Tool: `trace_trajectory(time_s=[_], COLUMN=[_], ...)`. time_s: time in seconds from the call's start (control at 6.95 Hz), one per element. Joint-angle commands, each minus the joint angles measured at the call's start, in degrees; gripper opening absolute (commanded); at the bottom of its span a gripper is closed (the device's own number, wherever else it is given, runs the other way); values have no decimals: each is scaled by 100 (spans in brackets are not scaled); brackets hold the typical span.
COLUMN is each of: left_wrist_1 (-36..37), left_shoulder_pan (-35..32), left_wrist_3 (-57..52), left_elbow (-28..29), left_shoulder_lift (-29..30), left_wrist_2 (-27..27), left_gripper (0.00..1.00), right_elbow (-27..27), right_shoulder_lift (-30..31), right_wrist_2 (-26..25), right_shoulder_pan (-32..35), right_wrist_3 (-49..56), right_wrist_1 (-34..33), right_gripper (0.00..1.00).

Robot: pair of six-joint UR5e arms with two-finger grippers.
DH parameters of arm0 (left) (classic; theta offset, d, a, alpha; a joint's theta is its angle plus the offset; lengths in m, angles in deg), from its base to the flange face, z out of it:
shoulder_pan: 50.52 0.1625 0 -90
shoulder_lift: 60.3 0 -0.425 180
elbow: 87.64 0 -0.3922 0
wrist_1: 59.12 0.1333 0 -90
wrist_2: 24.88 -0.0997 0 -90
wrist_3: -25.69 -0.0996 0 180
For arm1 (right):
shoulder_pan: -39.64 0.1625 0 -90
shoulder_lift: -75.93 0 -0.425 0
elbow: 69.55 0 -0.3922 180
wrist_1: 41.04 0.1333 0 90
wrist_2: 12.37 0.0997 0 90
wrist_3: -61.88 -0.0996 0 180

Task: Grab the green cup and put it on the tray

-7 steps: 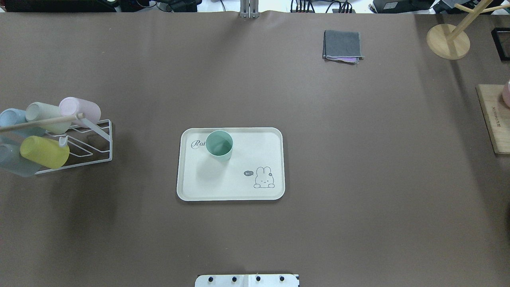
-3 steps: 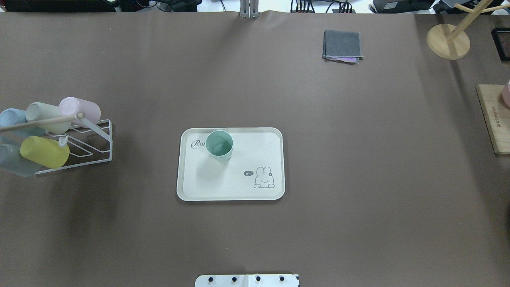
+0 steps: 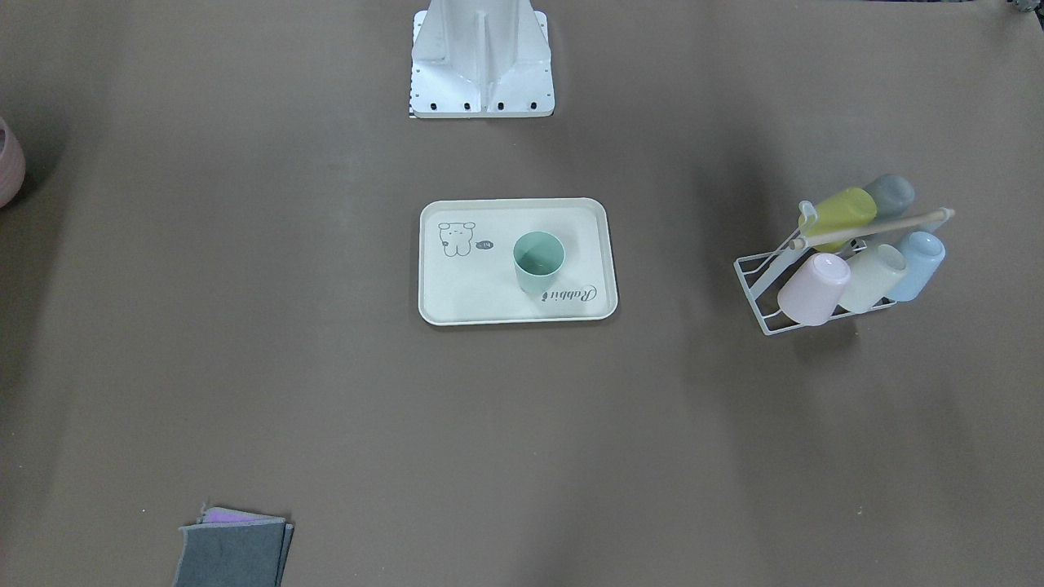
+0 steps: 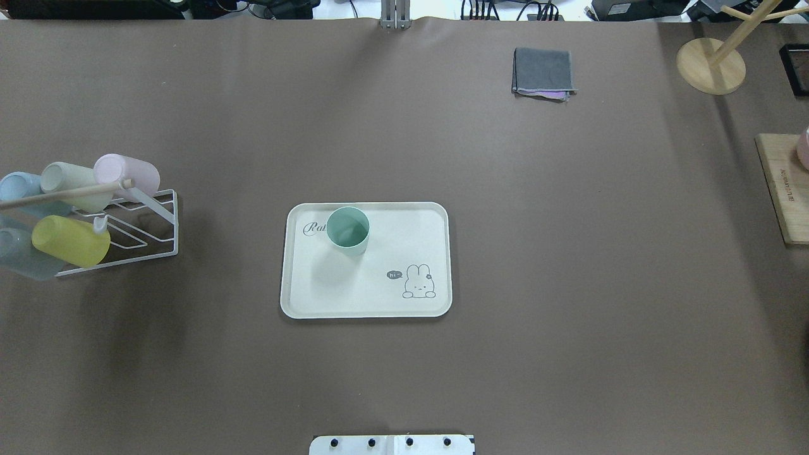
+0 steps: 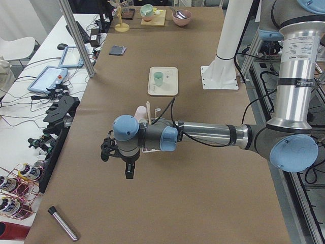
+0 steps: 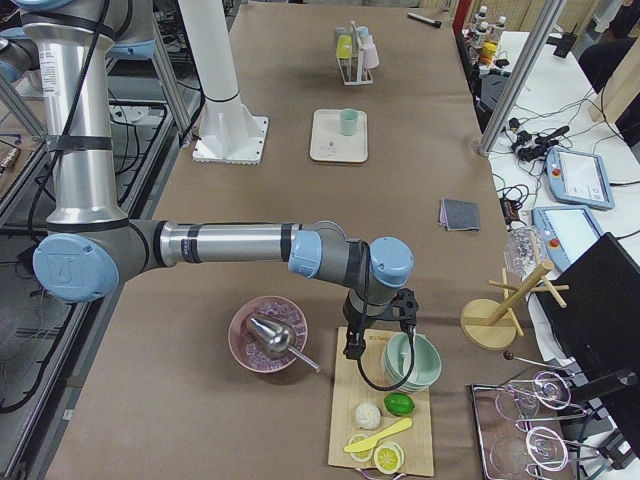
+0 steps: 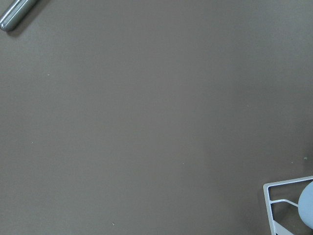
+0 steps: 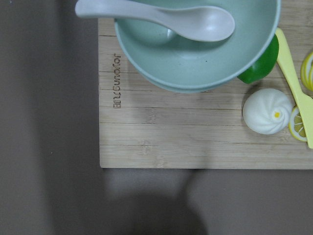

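The green cup [image 4: 347,230] is found upright on the tray [image 4: 379,297], left of frame centre. Placement is judged complete; only withdrawal is called for. Jaw spread of the left gripper [image 5: 122,161] and right gripper [image 6: 378,345] cannot be told.

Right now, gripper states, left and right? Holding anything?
Left gripper: cannot tell the jaw spread, it shows only in a side view; holding nothing.
Right gripper: cannot tell the jaw spread, it shows only in a side view; holding nothing.

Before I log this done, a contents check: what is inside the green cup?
The green cup, upright on the tray, shows only its bare green bottom and wall; nothing in it. Overhead, its near inner wall is hidden.
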Motion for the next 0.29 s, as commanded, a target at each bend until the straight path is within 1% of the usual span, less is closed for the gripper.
trace_trajectory(time_s=[0.0, 0.14], left_wrist_1=[86, 103], left_shoulder_pan=[-3, -3], left_wrist_3=[-24, -15], left_elbow=[-4, -4], left_shoulder_lift=[9, 1], left_wrist_2=[1, 1], left_gripper=[98, 98], right_elbow=[-1, -1], right_shoulder_lift=[3, 3], right_wrist_2=[0, 0], right_shoulder_pan=[0, 0], right_wrist_3=[0, 0], right_wrist_1=[0, 9], right_gripper=[100, 100])
